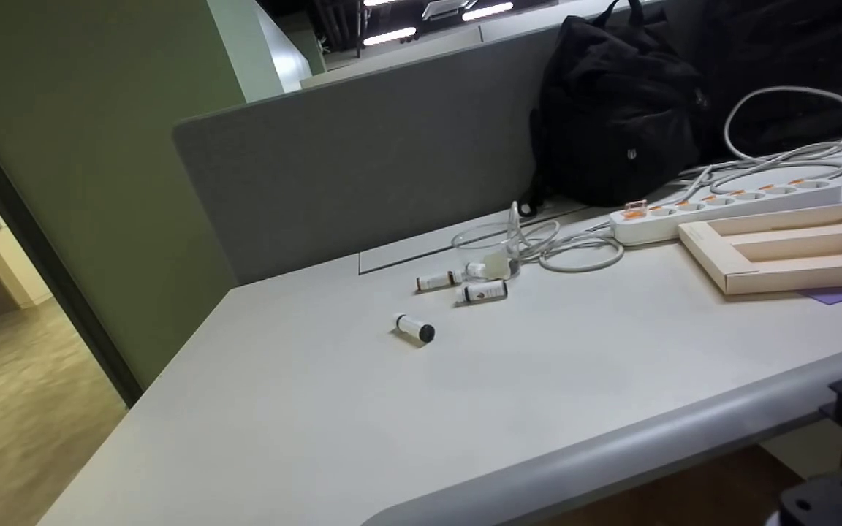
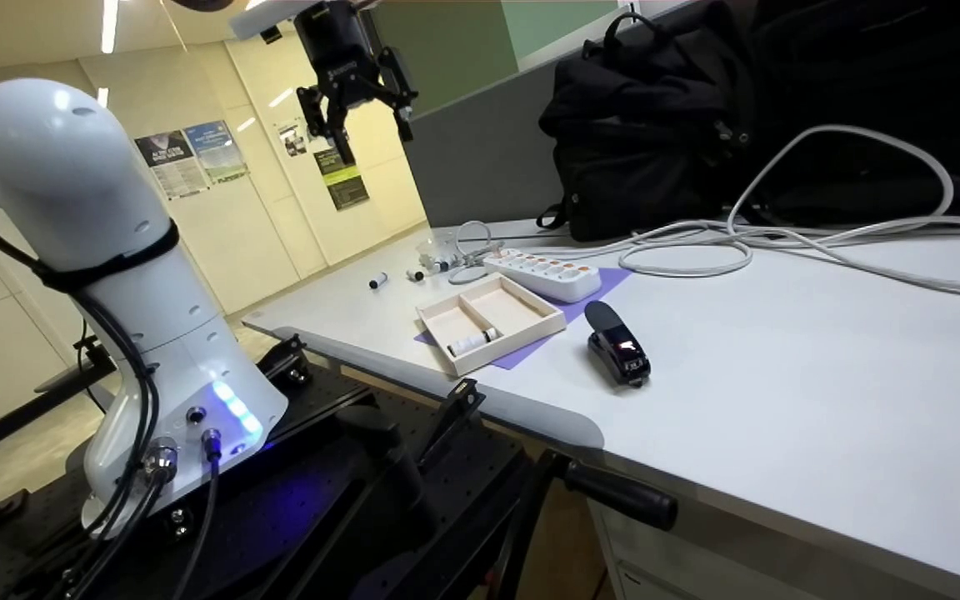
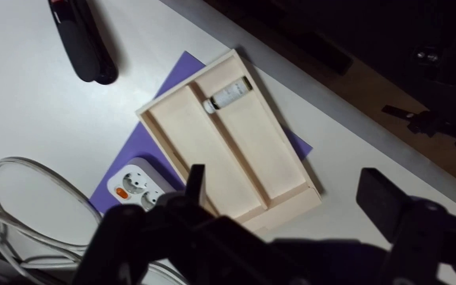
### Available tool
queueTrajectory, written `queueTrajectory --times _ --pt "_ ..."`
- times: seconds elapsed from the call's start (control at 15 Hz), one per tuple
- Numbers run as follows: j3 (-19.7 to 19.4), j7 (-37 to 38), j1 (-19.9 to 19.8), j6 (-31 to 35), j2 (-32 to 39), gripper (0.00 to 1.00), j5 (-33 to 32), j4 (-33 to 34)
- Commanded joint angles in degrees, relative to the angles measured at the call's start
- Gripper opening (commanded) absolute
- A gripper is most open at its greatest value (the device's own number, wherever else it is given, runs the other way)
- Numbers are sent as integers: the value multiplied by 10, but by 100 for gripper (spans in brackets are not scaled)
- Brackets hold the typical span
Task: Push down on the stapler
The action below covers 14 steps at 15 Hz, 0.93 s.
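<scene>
On the table, the stapler lies near a tray holding a bottle.

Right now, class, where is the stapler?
In an exterior view, the stapler sits on the white table, right of the wooden tray; in the wrist view, it is at the upper left.

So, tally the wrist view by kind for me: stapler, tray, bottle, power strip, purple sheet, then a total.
Stapler: 1
Wooden tray: 1
Bottle: 1
Power strip: 1
Purple sheet: 1
Total: 5
</scene>
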Motion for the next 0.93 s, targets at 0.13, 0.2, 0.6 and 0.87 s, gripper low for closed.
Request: queueTrajectory --times 0.13,0.2,0.6,0.87 --pt "-74 -95 -92 118 115 53 -140 0" --pt "-87 -112 -109 147 141 45 -159 -1" --pt "-117 -165 -172 356 330 5 -190 50" --pt "-105 -163 -189 382 347 2 -166 54"
